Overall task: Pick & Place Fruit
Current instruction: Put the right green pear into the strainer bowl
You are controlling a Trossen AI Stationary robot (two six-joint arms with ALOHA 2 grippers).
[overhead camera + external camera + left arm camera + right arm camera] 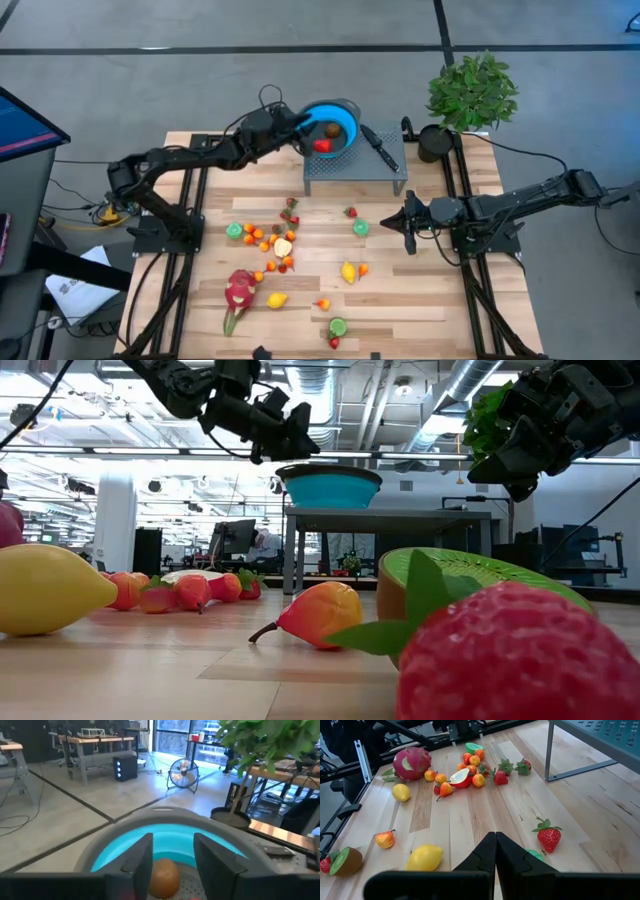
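Bright even overhead light; soft shadows; low view foreground strawberry (515,655) blurred; left wrist view soft.

The round plastic bowl (340,118) is bright blue with a grey rim. Inside it lie a small brown fruit (331,129) and a red one (323,145). The little metal stand (380,176) is grey with tiny dots. The striped wooden table (430,300) is pale tan. The big dragon fruit (240,290) is pink-red (its tips are green). A lemon (348,271) is yellow, the leafy potted plant (472,92) green.
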